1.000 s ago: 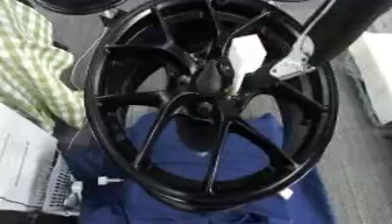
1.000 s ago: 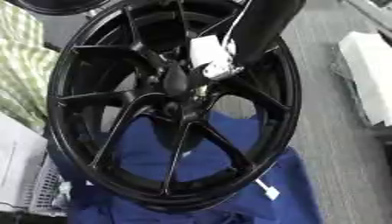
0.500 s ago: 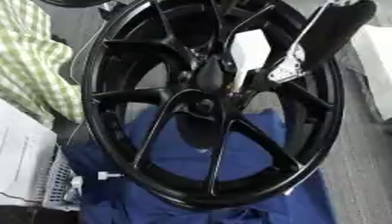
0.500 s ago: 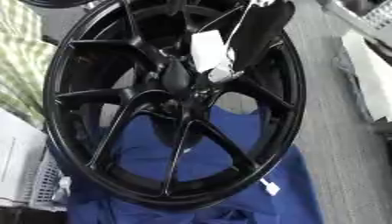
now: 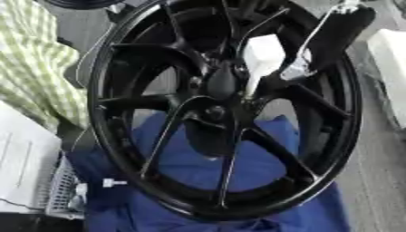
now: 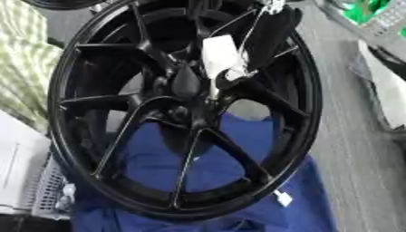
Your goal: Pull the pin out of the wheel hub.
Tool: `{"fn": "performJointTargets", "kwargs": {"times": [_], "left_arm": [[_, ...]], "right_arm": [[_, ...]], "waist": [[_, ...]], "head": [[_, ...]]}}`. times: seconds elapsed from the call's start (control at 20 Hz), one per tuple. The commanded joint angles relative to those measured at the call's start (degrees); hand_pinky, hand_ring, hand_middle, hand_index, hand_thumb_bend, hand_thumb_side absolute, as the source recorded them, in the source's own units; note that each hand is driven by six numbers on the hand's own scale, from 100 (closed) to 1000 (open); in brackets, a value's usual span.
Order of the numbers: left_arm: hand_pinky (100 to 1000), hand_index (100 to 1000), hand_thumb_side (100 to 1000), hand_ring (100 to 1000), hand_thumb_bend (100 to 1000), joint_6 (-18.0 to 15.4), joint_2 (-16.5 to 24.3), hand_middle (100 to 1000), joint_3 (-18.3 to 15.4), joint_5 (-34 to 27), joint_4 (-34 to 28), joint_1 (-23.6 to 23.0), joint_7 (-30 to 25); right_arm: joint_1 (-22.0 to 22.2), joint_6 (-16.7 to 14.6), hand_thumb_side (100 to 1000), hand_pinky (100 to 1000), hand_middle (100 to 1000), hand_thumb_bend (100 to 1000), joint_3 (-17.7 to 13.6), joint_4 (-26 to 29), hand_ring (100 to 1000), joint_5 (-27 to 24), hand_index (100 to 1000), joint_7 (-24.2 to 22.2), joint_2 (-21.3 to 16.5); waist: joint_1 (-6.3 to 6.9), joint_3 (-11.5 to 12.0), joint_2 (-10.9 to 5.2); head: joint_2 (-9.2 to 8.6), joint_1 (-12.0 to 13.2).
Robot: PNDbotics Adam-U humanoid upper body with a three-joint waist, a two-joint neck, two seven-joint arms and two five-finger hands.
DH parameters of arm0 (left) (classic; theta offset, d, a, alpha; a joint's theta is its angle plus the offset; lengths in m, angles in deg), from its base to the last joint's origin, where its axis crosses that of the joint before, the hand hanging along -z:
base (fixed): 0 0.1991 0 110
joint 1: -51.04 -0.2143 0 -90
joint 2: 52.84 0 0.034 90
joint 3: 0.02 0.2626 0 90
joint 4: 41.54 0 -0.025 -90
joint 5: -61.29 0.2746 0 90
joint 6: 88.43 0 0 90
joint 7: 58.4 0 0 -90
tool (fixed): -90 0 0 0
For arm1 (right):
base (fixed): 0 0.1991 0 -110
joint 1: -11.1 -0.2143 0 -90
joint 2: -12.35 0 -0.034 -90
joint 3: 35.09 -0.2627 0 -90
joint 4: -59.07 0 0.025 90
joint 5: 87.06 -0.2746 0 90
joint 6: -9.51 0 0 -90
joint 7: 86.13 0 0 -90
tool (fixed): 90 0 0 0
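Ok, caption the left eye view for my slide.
Robot's right hand reaches into the black wheel hub resting on blue cloth.

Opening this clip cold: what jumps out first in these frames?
A large black spoked wheel fills nearly the whole view, resting on blue cloth. The robot's right arm comes in from the upper right, and its right hand reaches in over the spokes beside the wheel's centre, next to a white pin. Green checked fabric lies at the left edge.
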Motion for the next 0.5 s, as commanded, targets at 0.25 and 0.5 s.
{"fn": "performJointTargets", "kwargs": {"times": [0.25, 0.5], "left_arm": [[781, 821, 627, 776, 593, -0.01, 1.57, 723, -1.18, 0.03, -1.13, 0.04, 0.21], [782, 821, 628, 775, 592, 0.02, 1.43, 723, -1.18, 0.08, -1.27, -0.09, 0.28]], "right_arm": [[0.40, -1.30, 242, 853, 761, 573, -0.20, -2.04, 830, 1.75, 799, -0.65, -0.78], [0.58, -1.22, 217, 849, 752, 557, -0.09, -3.24, 824, 1.97, 789, 0.34, -0.30]], "waist": [[0.13, 0.35, -0.73], [0.23, 0.47, -0.63]], "head": [[-0.80, 0.05], [-0.94, -0.21]]}}
